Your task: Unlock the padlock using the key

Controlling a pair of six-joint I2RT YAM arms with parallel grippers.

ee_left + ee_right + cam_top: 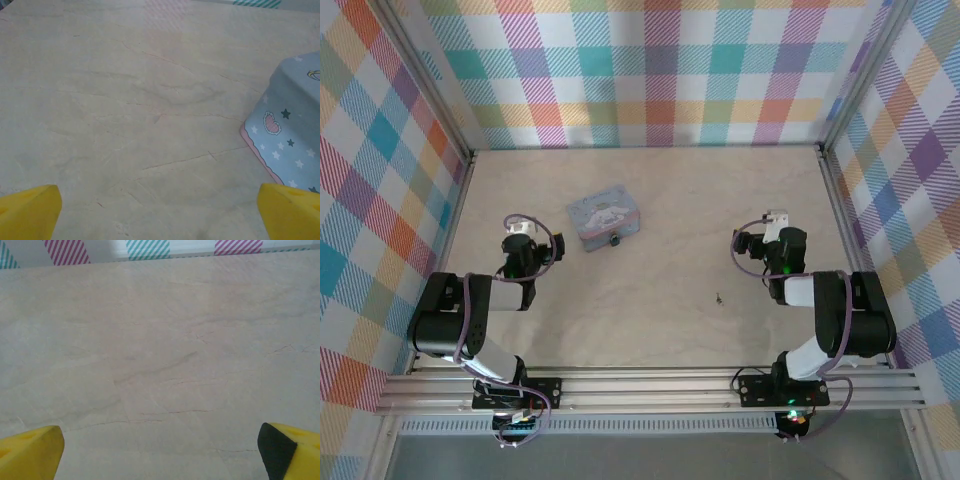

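we judge the task not started: padlock (pixel 614 240) sits against the near side of the tin (pixel 603 212), key (pixel 720 297) lies loose on the counter (pixel 650 330) nearer the right arm (pixel 832 312), left jaws and right jaws both gape empty, so grasping, inserting, turning remain.

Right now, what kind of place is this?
Probably a robot test booth: a pale table boxed in by checked walls, and a metal rail at its near edge carrying two robot arms.
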